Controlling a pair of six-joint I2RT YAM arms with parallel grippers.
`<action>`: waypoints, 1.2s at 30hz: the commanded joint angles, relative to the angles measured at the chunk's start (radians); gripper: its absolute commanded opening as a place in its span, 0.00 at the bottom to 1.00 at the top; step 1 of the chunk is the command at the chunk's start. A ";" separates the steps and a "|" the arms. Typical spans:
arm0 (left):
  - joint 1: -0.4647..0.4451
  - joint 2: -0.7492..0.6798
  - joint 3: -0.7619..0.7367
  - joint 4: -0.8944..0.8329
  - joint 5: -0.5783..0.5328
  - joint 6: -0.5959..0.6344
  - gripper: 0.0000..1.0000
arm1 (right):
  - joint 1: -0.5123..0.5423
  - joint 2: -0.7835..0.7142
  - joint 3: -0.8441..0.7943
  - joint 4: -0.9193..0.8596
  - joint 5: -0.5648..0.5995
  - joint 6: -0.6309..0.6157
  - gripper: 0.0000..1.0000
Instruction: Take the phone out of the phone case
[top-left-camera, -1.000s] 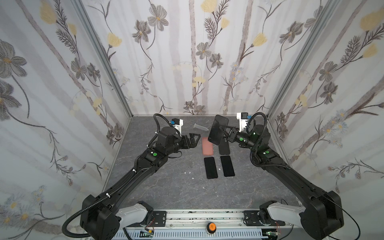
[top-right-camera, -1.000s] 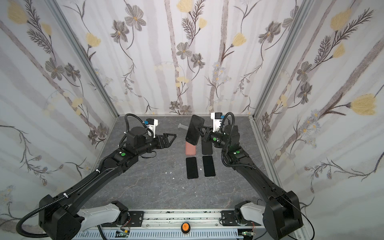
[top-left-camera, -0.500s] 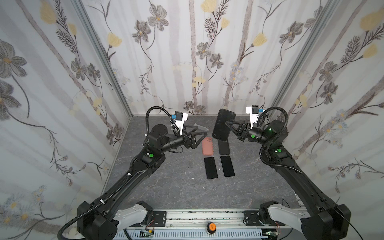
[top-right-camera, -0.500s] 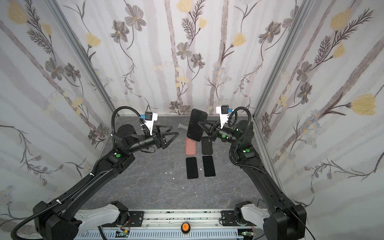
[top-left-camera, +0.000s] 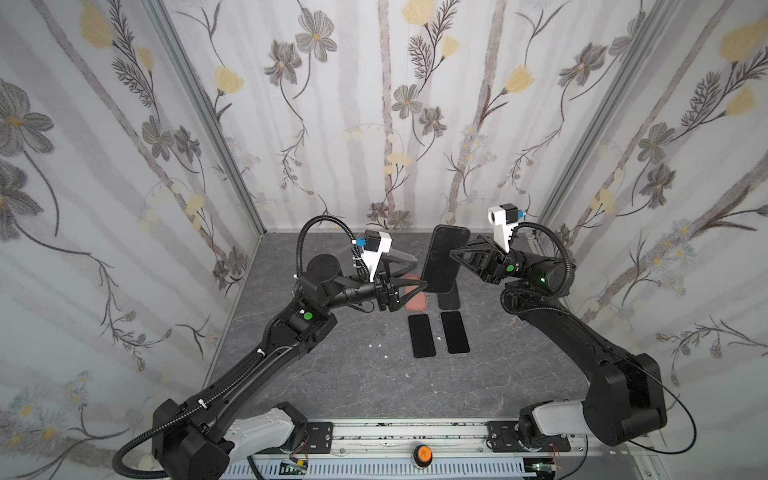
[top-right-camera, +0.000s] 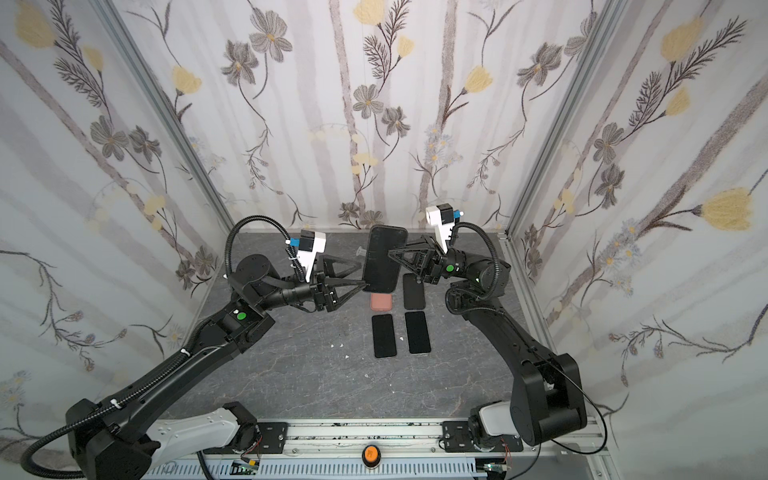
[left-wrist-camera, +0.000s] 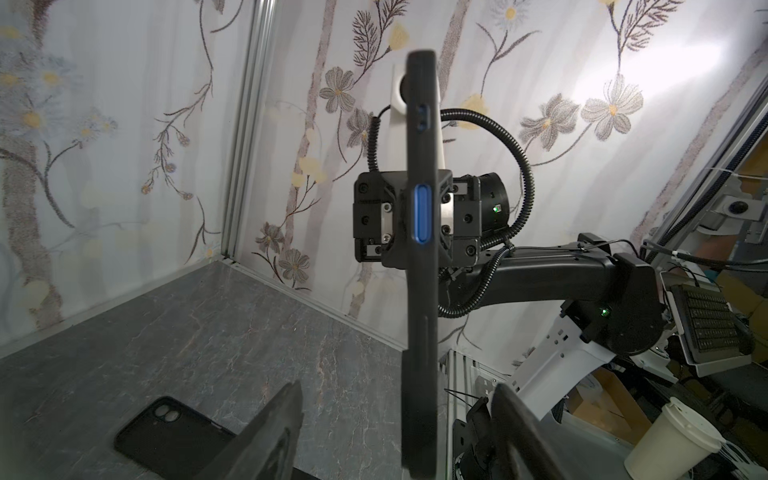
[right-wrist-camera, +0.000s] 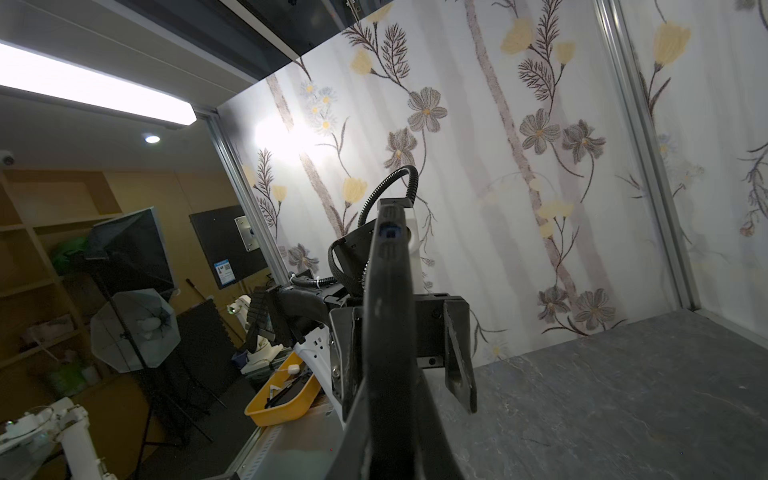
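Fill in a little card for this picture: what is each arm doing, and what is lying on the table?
right end effector: shut on the cased phone, held upright in the air
left end effector: open, jaws either side of the cased phone's edge, not yet closed on it
table: pink case, black case, two black phones flat, side by side

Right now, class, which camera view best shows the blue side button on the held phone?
The left wrist view: the blue side button faces the lens, sharp, on the cased phone's edge. The right wrist view shows only a small blue patch near the phone's end. In both top views only its flat face shows.
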 joint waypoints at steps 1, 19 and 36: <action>-0.016 0.018 0.023 0.051 0.000 0.017 0.68 | 0.010 0.044 0.016 0.352 0.034 0.218 0.00; -0.040 0.095 0.060 0.056 0.024 0.005 0.27 | 0.014 -0.028 -0.026 0.154 0.035 0.044 0.00; -0.035 0.070 0.049 0.054 0.015 0.027 0.00 | 0.005 -0.075 -0.033 -0.045 0.043 -0.109 0.30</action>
